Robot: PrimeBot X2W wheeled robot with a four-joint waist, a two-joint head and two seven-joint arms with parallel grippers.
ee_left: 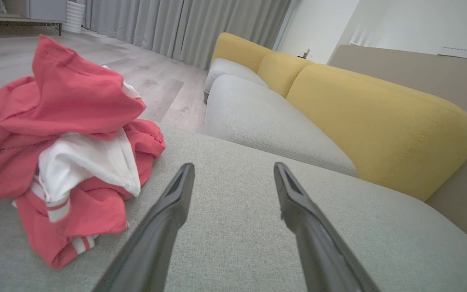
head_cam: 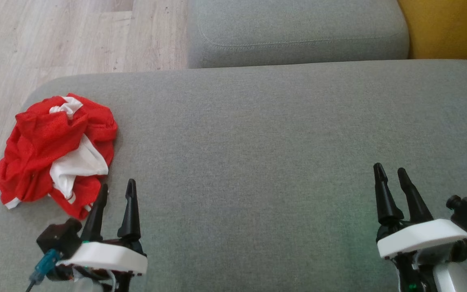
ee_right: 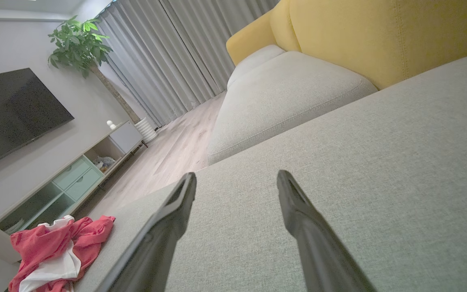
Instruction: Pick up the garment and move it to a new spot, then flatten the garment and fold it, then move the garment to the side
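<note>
Closest are the left gripper (head_cam: 117, 184) and right gripper (head_cam: 390, 168), both with fingers spread and holding nothing, low over the broad grey sofa seat (head_cam: 258, 134). A yellow backrest (ee_left: 379, 121) runs behind the seat and pale wood floor (head_cam: 55, 36) lies past its left edge. The red-and-white garment (head_cam: 55, 150) lies crumpled at the seat's left corner, just beside the left gripper's fingertips; the right gripper is well apart from it.

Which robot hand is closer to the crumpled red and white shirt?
Left. The left gripper sits right beside the garment; the right gripper is far across the grey cushion.
</note>
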